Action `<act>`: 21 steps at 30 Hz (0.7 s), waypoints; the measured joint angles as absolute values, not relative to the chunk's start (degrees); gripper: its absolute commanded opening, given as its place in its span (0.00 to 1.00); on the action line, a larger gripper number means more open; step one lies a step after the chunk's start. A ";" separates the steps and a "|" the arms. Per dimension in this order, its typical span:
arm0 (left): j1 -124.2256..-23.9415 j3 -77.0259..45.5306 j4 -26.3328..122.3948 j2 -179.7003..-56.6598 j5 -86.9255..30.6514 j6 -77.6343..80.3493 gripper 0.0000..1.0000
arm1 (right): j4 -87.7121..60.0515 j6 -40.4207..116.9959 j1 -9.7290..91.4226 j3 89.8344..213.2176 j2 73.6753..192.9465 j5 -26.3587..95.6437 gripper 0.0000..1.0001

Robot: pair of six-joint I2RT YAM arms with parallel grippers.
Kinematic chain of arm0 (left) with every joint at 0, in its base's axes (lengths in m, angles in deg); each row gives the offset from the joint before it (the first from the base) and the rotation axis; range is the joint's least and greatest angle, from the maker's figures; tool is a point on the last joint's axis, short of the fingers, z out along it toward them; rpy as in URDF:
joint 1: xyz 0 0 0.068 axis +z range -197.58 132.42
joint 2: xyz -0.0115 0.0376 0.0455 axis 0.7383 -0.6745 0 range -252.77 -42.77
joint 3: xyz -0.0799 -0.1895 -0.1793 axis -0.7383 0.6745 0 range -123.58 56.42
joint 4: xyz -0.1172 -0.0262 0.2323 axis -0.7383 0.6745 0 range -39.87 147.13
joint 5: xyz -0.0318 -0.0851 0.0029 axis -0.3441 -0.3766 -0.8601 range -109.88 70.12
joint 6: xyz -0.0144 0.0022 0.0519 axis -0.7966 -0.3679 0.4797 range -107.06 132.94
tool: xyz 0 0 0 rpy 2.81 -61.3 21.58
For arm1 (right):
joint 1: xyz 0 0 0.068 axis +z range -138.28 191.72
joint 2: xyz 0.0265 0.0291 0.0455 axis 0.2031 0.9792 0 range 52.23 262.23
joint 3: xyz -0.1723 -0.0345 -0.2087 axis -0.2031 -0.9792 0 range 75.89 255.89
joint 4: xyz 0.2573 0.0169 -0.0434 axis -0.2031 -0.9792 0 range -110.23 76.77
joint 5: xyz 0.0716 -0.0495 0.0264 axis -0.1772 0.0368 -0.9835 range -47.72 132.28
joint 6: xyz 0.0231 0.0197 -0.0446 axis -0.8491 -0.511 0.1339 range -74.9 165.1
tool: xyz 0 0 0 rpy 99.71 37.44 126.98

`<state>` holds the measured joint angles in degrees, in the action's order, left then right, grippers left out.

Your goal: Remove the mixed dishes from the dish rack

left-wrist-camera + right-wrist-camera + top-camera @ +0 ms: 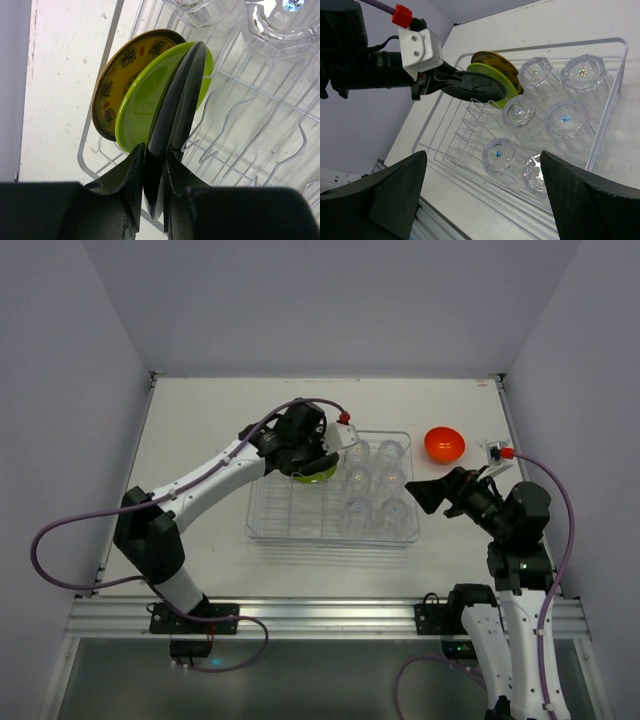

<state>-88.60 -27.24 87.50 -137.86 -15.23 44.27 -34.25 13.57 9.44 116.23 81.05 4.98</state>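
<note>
The clear dish rack (285,515) lies mid-table. In its far left corner stand a yellow plate with a dark rim (112,90), a lime green plate (145,105) and a thin dark glossy plate (182,95), all on edge. My left gripper (155,150) is shut on the dark plate's rim; it also shows in the top view (322,462). Several clear glass cups (565,120) stand upside down in the rack's right half (375,482). The orange bowl (444,444) sits on the table right of the rack. My right gripper (428,495) hovers open and empty by the rack's right wall.
White walls enclose the table on three sides. A metal rail (320,615) runs along the near edge. The left arm's purple cable (300,405) arcs over the rack's far left corner. The rack's near left slots (465,130) hold nothing.
</note>
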 measured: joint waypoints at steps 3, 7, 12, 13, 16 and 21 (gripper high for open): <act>-89.21 -27.39 88.35 -137.64 -14.62 44.14 0.00 | -34.25 13.57 9.44 116.23 81.05 4.98 0.96; -90.04 -28.61 90.47 -137.03 -14.03 43.48 0.00 | -34.23 13.57 9.44 116.23 81.09 4.74 0.96; -90.50 -30.23 91.63 -133.19 -15.19 41.25 0.00 | -33.92 13.29 9.44 116.23 81.35 3.56 0.96; -90.74 -30.32 91.83 -132.05 -15.30 40.88 0.00 | -33.73 13.20 9.44 116.23 81.53 3.45 0.96; -91.18 -30.67 92.35 -129.38 -15.47 39.48 0.00 | -33.31 13.03 9.44 116.23 82.27 3.04 0.95; -91.27 -30.82 93.05 -127.50 -15.12 35.79 0.00 | -31.58 12.09 9.44 116.21 83.30 1.09 0.94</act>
<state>-91.27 -30.82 93.05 -127.50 -15.12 35.79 -31.58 12.09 9.44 116.21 83.30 1.09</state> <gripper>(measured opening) 0.148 0.952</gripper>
